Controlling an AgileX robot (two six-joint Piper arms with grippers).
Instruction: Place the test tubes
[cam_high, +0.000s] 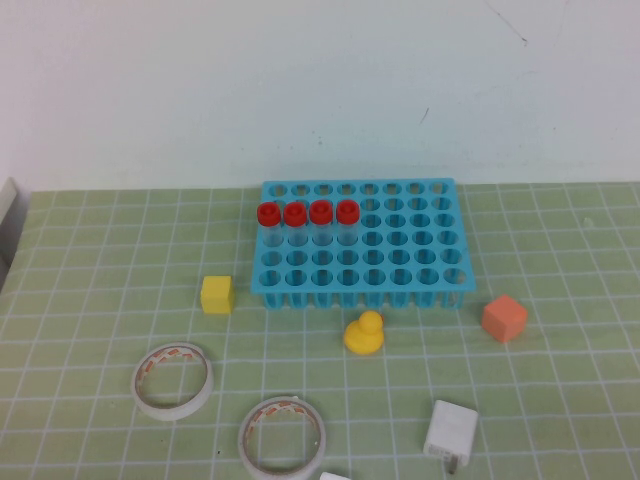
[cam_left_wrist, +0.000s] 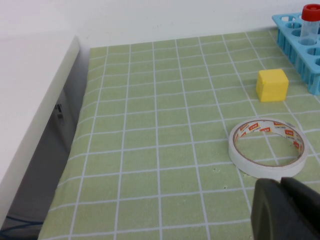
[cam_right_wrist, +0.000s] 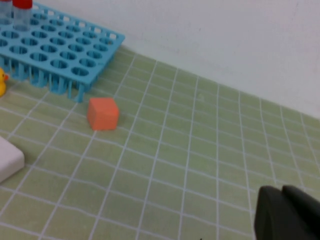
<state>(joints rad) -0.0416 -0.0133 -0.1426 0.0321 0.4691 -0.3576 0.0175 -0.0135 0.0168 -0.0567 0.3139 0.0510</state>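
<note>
A blue test tube rack (cam_high: 400, 262) stands at the middle of the green gridded mat. Several clear test tubes with red caps (cam_high: 307, 214) stand upright in one row at its left side. One red-capped tube (cam_left_wrist: 310, 22) shows in the left wrist view, another (cam_right_wrist: 22, 12) in the right wrist view. Neither arm appears in the high view. My left gripper (cam_left_wrist: 281, 186) is shut and empty, held back from the tape rolls. My right gripper (cam_right_wrist: 281, 192) is shut and empty over bare mat, far from the rack (cam_right_wrist: 55, 50).
A yellow cube (cam_high: 217, 294), a yellow duck (cam_high: 364, 333) and an orange cube (cam_high: 503, 318) lie in front of the rack. Two tape rolls (cam_high: 172, 379) (cam_high: 282, 436) and a white charger (cam_high: 450, 432) sit nearer me. A white ledge (cam_left_wrist: 30, 100) borders the mat's left.
</note>
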